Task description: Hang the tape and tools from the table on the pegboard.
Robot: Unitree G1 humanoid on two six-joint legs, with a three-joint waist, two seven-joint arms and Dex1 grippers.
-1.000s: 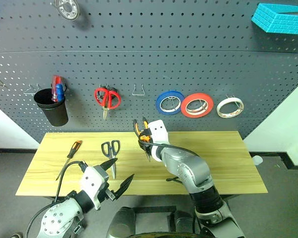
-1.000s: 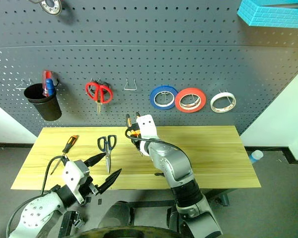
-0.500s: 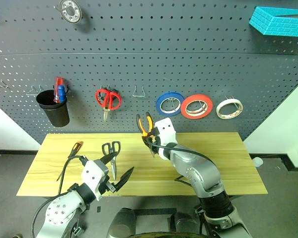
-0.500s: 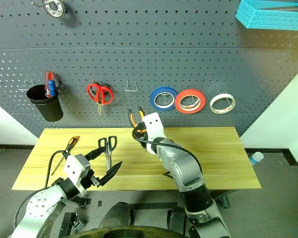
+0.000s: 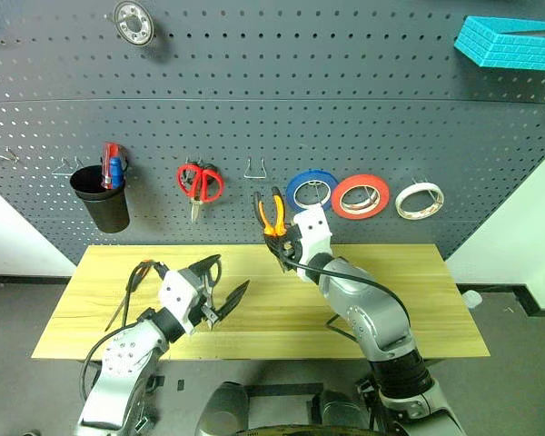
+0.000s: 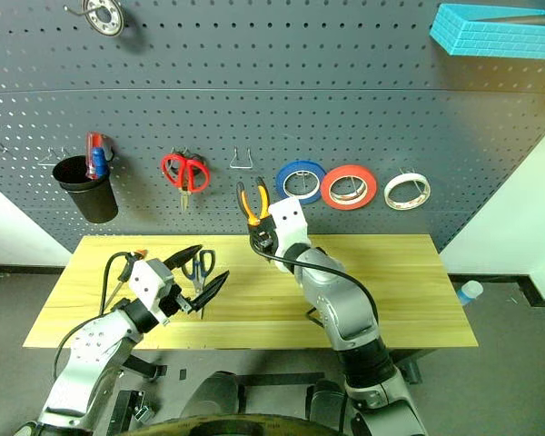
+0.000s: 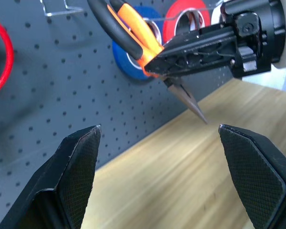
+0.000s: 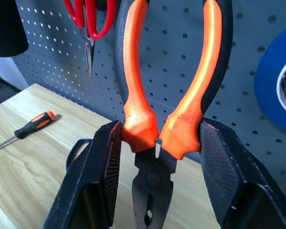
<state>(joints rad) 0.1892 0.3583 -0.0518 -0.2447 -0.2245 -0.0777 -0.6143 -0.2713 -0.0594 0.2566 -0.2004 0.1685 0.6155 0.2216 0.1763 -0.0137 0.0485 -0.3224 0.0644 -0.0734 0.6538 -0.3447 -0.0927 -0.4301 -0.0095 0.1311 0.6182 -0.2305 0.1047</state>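
R gripper pinches pliers at handle necks; stiff, rubbery, prob secure. L gripper spread, empty.

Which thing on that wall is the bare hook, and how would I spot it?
On the dark grey pegboard, follow the row of hanging things. Between the red-handled scissors and the blue tape roll sits a thin wire hook, carrying nothing.

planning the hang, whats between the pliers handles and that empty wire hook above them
Nothing. In the left eye view only bare pegboard separates the pliers, held handles-up in the right gripper, from the empty hook.
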